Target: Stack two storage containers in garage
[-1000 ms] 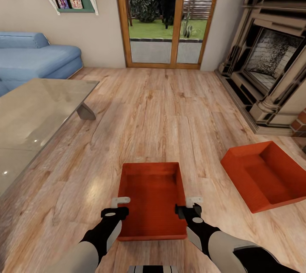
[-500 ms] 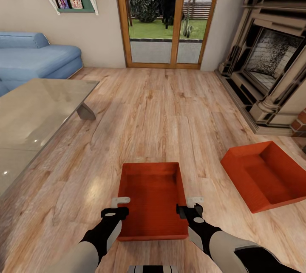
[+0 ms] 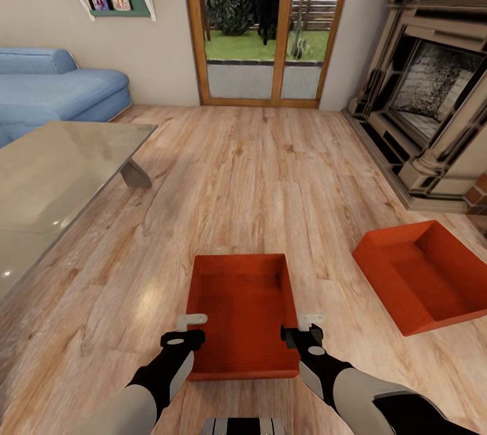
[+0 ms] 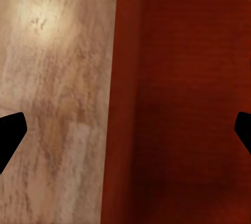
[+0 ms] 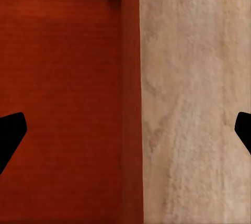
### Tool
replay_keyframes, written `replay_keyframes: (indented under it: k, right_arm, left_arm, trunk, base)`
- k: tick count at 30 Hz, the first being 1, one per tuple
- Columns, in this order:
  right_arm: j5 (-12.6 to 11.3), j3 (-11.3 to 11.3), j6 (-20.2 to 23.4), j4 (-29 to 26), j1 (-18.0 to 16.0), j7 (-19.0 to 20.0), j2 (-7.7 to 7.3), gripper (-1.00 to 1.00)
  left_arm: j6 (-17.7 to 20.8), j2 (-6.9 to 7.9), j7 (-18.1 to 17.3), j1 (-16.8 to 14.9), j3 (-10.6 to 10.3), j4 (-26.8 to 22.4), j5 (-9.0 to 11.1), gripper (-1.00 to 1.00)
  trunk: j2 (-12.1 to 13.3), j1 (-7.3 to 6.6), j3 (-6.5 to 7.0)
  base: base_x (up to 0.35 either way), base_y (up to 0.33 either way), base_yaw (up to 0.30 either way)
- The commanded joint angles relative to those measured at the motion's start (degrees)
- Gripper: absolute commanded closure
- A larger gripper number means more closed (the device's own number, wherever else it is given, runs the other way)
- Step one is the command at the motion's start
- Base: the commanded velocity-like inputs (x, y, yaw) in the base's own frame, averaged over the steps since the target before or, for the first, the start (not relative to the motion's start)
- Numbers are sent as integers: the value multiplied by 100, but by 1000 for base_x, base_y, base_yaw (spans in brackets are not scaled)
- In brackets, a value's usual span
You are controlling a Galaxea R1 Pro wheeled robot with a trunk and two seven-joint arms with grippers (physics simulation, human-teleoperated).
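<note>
Head view, living room: near storage container lay on the wood plank floor, left gripper and right gripper each straddling a long wall, jaws spread, nothing grasped. Second storage container sat well apart by the fireplace. Risk, judged: thin walls could slip from uneven clamping, tilting the box. Wrist views showed dark fingertips at the edges; wall contact could not be made out.
</note>
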Motion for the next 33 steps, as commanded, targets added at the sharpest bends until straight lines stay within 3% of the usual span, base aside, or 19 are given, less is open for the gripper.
replay_keyframes:
  k: [1,5,33]
  right_arm:
    - [16,35,-7,6,-4,-36,2,-100]
    - [16,34,-7,6,-4,-36,2,-100]
    - [13,28,-7,6,-4,-36,2,-100]
  left_arm:
    - [35,-2,17,0,1,-12,-5,-100]
    - [35,-2,17,0,-2,-12,-5,-100]
    - [20,24,21,0,-98,-7,-57,-100]
  trunk:
    - [-43,21,-22]
    - [-204,109,-94]
    - [-204,109,-94]
  base:
    - [0,0,0]
    - [0,0,0]
    - [0,0,0]
